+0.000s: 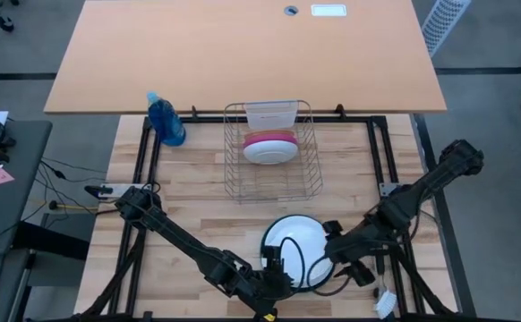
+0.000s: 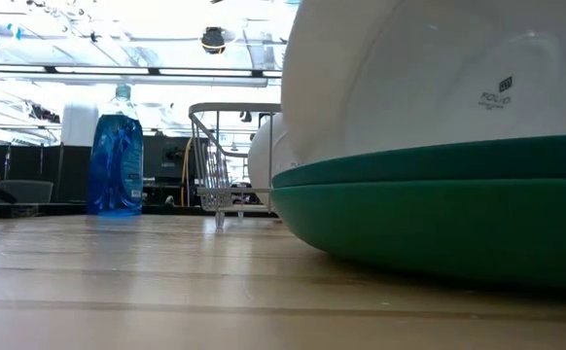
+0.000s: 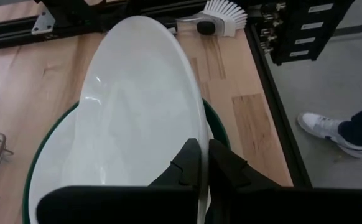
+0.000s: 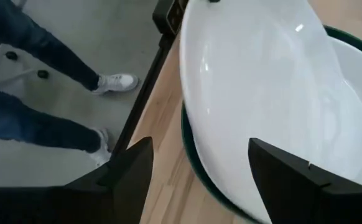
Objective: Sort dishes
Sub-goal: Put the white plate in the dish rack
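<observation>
Near the table's front edge stands a stack of dishes: a dark green plate (image 2: 439,224) at the bottom, a white plate (image 3: 63,168) in it, and a second white plate (image 3: 137,99) tilted above them. My left gripper (image 1: 274,270) is shut on this tilted plate at the stack's near left. At the stack's right side, my right gripper (image 1: 339,243) is open, its fingers (image 4: 128,171) standing on either side of the white plate's rim (image 4: 190,106); I cannot tell whether they touch it. My left gripper pinches the tilted white plate's rim (image 3: 201,146) between its two fingers, one on the upper face and one on the underside. The fingers come roughly level from the stack's near left. The plate stands steeply tilted, its underside (image 2: 409,87) toward the near edge, above the stack.
A metal wire dish rack (image 1: 269,183) at the table's middle holds a pink plate and a white plate (image 1: 269,148). A blue dish soap bottle (image 1: 165,121) stands left of it. A white brush (image 3: 221,15) lies at the near right corner. A person's legs and shoes (image 4: 116,82) are beside the table.
</observation>
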Controlling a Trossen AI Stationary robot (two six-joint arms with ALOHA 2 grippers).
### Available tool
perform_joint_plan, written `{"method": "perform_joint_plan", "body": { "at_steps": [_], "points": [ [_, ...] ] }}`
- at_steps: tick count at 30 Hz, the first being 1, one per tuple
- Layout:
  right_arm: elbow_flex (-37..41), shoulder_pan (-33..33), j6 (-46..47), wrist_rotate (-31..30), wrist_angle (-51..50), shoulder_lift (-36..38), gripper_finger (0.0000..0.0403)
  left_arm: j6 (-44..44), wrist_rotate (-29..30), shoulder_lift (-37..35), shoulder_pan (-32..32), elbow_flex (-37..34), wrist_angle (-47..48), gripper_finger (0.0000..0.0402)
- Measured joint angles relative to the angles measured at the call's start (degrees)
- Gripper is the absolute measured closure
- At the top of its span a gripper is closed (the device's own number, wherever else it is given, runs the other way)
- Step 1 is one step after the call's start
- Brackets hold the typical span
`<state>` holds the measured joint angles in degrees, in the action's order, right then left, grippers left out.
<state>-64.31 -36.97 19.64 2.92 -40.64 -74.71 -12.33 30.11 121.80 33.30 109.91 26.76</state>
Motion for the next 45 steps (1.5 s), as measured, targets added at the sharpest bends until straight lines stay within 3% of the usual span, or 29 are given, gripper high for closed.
{"method": "perform_joint_plan", "body": {
  "at_steps": [6,12,16,22,29,38,45],
  "points": [
    [0.0,2.27,-2.21,6.89,3.37,-4.9,0.014,0.01,-0.08,0.0,-0.29,0.0,-0.16,0.0401],
    [-0.01,2.95,-0.15,6.23,3.3,-9.17,0.017,0.56,-0.14,0.0,-0.59,0.0,0.0,0.0401],
    [-0.02,3.41,-0.79,5.45,3.04,-10.04,0.0229,1.24,-0.02,0.0,-0.59,0.0,0.04,0.0401],
    [-0.17,3.21,-4.36,2.95,2.98,-9.7,0.0369,2.22,1.8,-0.45,-0.57,-0.02,0.49,0.0401],
    [-1.53,1.88,-2.68,0.76,2.06,-9.01,0.0377,1.13,1.1,-3.17,-0.59,-0.07,3.08,0.0392],
    [-11.13,2.82,5.17,3.34,-10.02,-5.68,0.0402,-7.93,3.0,-15.27,0.3,0.24,7.04,0.0299],
    [-15.94,4.93,8.95,3.2,-13.09,-4.05,0.0402,-8.39,14.62,-25.06,1.25,0.09,10.69,0.0281]
  ]
}}
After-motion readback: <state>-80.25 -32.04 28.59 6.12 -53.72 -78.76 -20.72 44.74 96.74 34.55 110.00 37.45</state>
